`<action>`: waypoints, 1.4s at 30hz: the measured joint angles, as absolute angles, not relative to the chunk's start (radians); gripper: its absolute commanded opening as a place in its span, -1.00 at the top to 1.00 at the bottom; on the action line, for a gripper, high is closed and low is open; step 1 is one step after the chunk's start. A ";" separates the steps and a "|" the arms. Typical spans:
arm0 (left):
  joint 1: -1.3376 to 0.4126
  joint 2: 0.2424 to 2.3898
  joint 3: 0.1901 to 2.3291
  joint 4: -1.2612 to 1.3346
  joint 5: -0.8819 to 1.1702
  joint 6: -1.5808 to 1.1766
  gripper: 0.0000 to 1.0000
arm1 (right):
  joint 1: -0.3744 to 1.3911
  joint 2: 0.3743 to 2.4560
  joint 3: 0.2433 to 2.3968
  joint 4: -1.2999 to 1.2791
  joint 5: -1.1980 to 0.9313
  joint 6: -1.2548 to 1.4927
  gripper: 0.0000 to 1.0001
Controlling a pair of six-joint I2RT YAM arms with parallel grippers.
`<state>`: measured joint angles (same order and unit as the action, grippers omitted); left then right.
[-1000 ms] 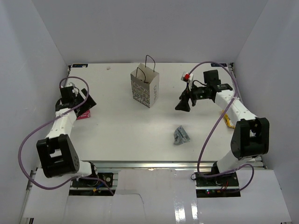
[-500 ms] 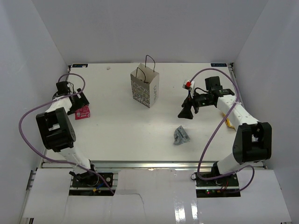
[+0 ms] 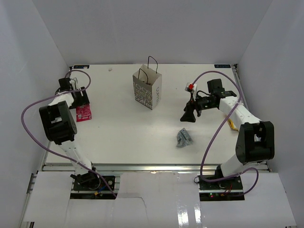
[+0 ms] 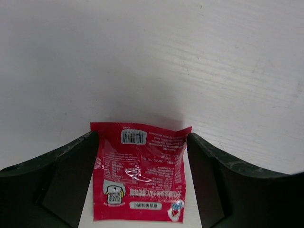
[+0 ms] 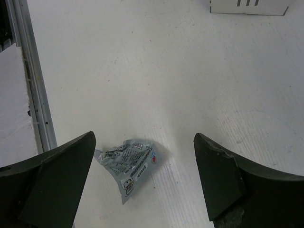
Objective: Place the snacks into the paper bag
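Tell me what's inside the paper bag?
The bag's open top shows, but its walls hide the inside. No snack shows there. A red snack and a silver snack lie outside on the table.

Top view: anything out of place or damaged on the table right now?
The silver-grey packet lies crumpled and folded, not flat. A yellow bar sits far right, partly hidden under the right arm. The paper bag stands upright, the red packet flat.

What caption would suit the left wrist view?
Open left hand framing a red snack lying flat on the white table.
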<state>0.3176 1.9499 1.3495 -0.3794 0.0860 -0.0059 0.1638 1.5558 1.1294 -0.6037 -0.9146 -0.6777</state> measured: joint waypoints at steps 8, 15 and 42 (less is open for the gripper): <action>0.259 1.994 1.357 -0.384 0.004 0.067 -0.55 | 0.164 1.576 1.129 -0.604 -0.924 -0.664 -0.80; 0.224 1.995 1.356 -0.381 -0.050 0.081 -0.17 | 0.164 1.594 1.129 -0.604 -0.927 -0.662 -0.80; 0.205 1.473 0.963 -0.153 0.515 -0.369 1.00 | 0.164 1.597 1.133 -0.604 -0.945 -0.657 -0.80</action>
<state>0.2054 1.4731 0.9630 -0.1532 0.5148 -0.3687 0.1638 1.5967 1.1332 -0.6037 -0.9455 -0.6567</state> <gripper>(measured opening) 0.019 0.900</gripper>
